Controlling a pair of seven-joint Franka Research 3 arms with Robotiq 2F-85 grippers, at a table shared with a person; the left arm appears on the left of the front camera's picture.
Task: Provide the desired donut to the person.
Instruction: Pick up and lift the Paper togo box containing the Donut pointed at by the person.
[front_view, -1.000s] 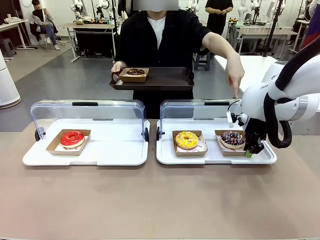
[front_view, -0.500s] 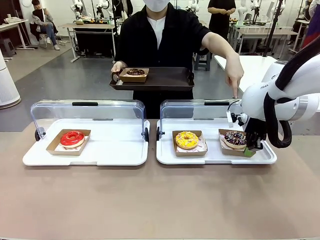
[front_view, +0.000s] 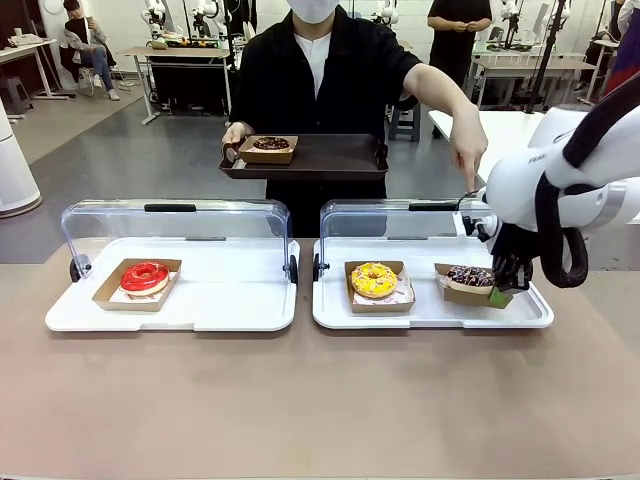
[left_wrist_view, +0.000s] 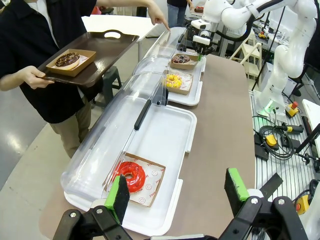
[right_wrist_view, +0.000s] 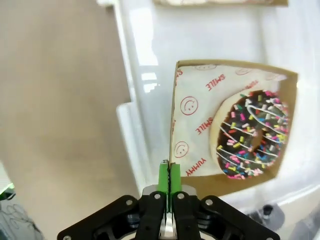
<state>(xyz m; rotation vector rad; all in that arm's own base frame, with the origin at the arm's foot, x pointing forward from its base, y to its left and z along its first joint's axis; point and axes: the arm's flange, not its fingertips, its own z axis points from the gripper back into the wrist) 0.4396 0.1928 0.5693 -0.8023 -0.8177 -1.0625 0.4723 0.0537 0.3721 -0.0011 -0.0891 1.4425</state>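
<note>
Two tools, one engaged: right tool (right_wrist_view: 170, 172) clamped on a donut's card tray (right_wrist_view: 200, 100).
Left tool (left_wrist_view: 177, 192) hangs with its jaws wide apart and empty, above the worktop (front_view: 320, 400) near the red donut (left_wrist_view: 130, 176). The right tool's green pads are closed on the card tray's edge; the sprinkled donut (front_view: 470, 276) sits in it at the right end of the right white tray (front_view: 430, 318), beside the yellow donut (front_view: 374, 279). Beyond, the person (front_view: 320, 70) holds a brown serving tray (front_view: 330, 160) carrying a chocolate donut (front_view: 270, 144), the pointing hand (front_view: 468, 160) aimed down above the sprinkled donut.
</note>
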